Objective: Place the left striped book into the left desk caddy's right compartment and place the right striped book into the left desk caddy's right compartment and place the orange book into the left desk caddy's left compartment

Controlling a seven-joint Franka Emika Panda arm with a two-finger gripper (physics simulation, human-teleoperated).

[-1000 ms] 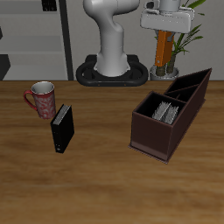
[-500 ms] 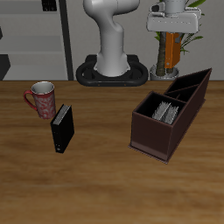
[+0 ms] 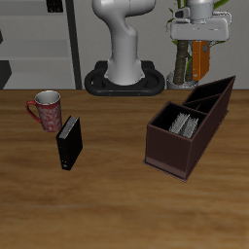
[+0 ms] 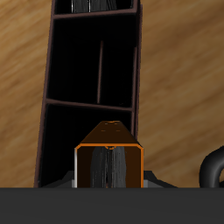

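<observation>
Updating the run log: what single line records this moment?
pincer: shut on orange book | held high above left desk caddy | striped books in farthest well | nearer wells empty

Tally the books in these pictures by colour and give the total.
Striped books: 2, standing together in the desk caddy at and
Orange book: 1, held in the gripper
Black book: 1, on the table beside the mug
Total: 4

Fat white round arm (image 3: pixel 124 44), shiny and smooth, flat black base (image 3: pixel 124 82), light grey gripper (image 3: pixel 198 31) on top
</observation>
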